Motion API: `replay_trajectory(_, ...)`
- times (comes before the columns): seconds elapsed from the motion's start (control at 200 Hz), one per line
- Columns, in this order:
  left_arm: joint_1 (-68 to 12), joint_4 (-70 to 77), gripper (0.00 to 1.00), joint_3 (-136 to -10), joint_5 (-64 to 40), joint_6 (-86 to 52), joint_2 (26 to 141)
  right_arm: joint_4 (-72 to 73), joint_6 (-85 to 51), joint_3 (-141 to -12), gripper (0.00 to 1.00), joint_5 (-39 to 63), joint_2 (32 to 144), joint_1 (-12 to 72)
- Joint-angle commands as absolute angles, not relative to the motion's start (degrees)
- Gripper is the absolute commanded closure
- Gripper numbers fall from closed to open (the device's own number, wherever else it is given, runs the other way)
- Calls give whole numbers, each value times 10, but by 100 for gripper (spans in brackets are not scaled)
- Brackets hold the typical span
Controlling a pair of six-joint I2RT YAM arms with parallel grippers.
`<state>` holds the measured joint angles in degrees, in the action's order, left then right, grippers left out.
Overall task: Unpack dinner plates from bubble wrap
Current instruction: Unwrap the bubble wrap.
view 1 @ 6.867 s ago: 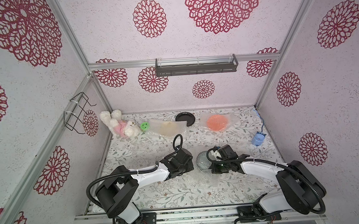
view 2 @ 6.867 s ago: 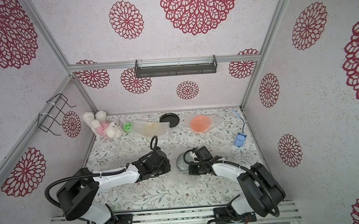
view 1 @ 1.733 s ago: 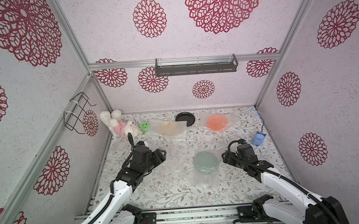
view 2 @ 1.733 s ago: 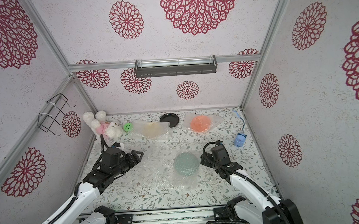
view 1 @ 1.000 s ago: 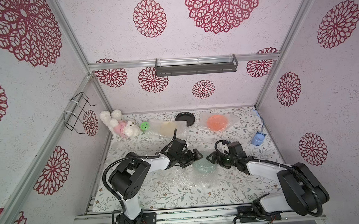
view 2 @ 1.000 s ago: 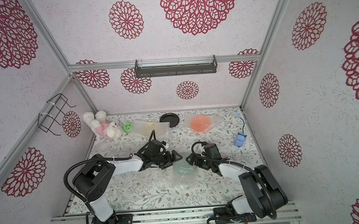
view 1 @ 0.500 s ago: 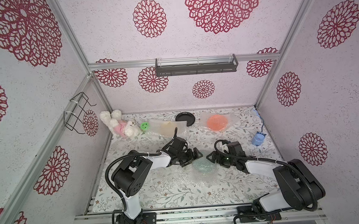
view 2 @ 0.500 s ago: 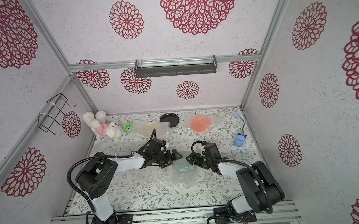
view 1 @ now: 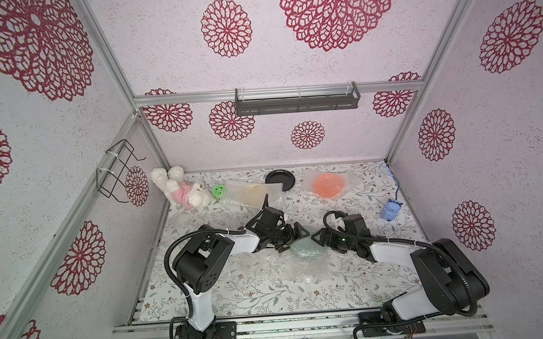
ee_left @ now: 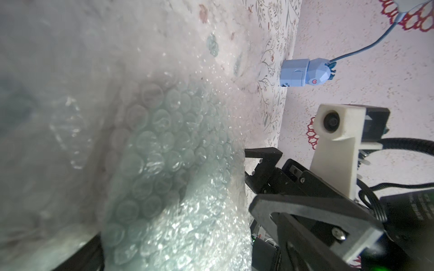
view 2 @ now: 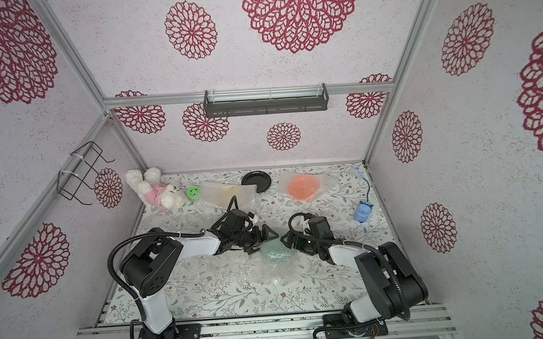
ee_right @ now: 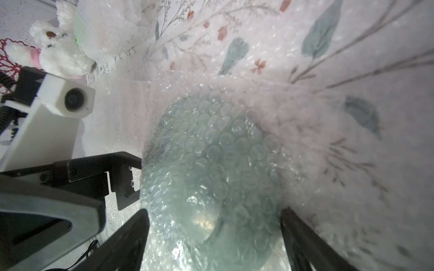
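Four plates, three of them wrapped; two hands, both spread.
In both top views the left hand [view 1: 292, 240] and right hand [view 1: 322, 242] flank the blue-green plate [view 1: 306, 250] mid-counter [view 1: 239, 291]. The orange plate [view 1: 328, 185], cream plate [view 1: 252, 193] and bare black plate [view 1: 278, 178] lie at the back. In both wrist views bubble wrap [ee_left: 187, 223] covers the blue-green plate.

1. White plush bunny in a pink outfit [view 1: 181, 190], lying far left.
2. Small round green smiley-face disc [view 1: 219, 190], just right of the bunny.
3. Small blue plastic toy with a blue cord [view 1: 390, 210], far right.
4. Black wire rack [view 1: 115, 173], on the left wall.
5. Dark grey metal shelf [view 1: 296, 99], on the far wall.
6. Floral-print table cover [view 1: 239, 291].
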<state>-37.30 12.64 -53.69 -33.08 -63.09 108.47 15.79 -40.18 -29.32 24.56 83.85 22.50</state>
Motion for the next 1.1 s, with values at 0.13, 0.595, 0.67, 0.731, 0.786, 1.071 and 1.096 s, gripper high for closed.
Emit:
replay_trajectory(0.13,-362,229,16,-494,-350,-711,990,130,-408,-290,11,247,852,223)
replay_trajectory(0.595,-377,312,74,-502,-347,-769,1048,90,-394,-305,11,242,814,214)
replay_trajectory(0.67,-378,318,87,-503,-343,-775,1048,84,-389,-308,11,244,813,212)
replay_trajectory(0.731,-380,314,95,-504,-340,-775,1044,81,-386,-308,11,244,814,210)
replay_trajectory(0.786,-379,302,100,-505,-338,-774,1039,80,-383,-309,11,247,814,208)
replay_trajectory(1.071,-358,222,100,-487,-309,-743,965,92,-383,-301,1,292,783,173)
replay_trajectory(1.096,-353,211,100,-482,-306,-736,955,91,-382,-300,1,294,780,171)
